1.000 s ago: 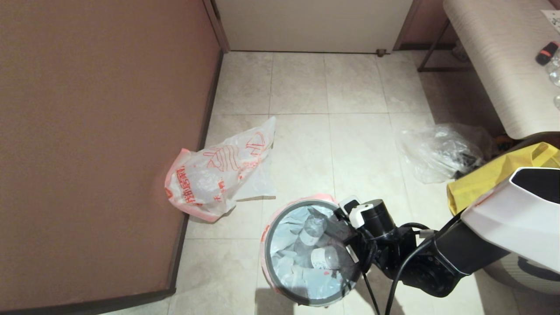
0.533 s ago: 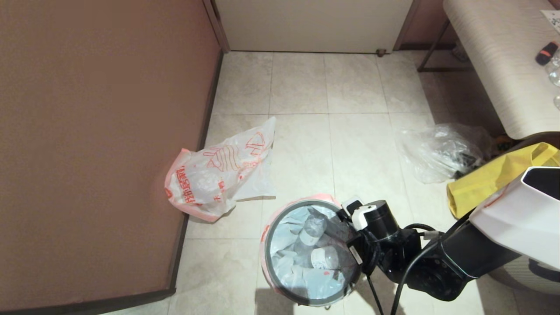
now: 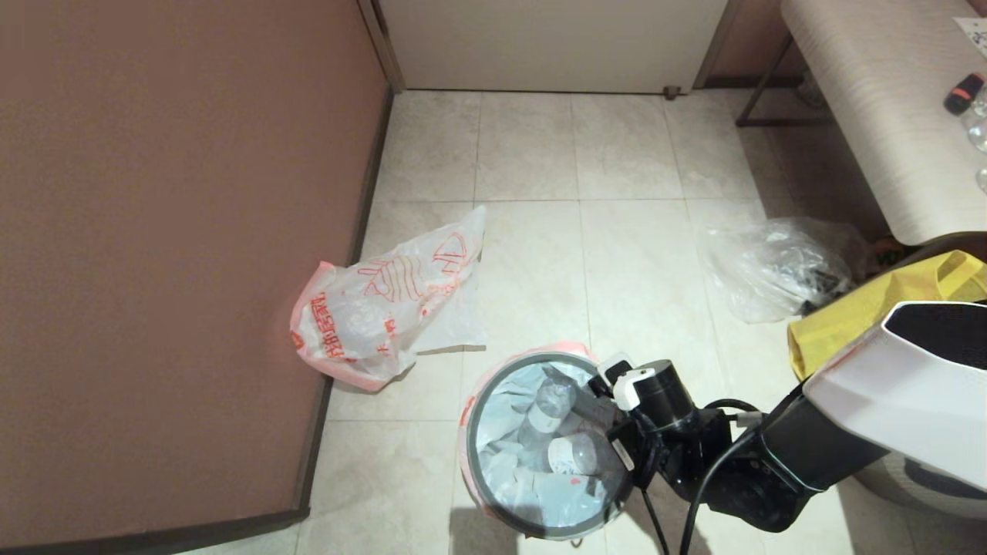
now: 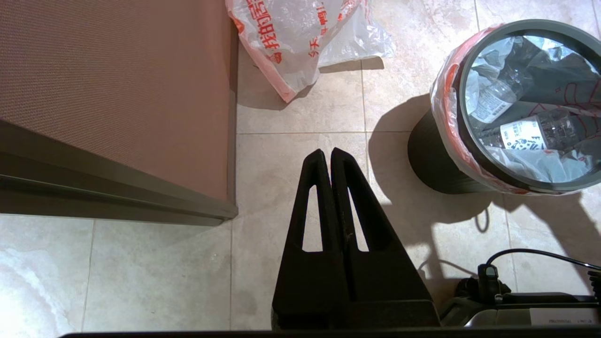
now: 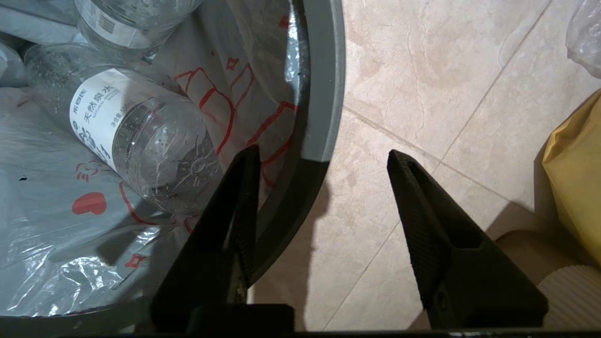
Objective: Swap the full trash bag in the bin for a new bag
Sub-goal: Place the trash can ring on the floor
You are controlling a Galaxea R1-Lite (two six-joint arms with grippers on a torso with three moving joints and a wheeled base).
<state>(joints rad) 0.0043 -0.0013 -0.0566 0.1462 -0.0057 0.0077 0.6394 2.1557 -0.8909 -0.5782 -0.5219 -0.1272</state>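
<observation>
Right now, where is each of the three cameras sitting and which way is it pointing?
Head view: on the robot's head, looking down at the floor, the bin and the new bag; the right arm shows, reaching to the bin.
Left wrist view: behind the left gripper, shut, hanging over floor tiles beside the bin.
Right wrist view: behind the right gripper, open, straddling the bin's grey rim, with the full trash bag inside.
Shared: all three show the bin; head and left wrist views also share the new bag.
</observation>
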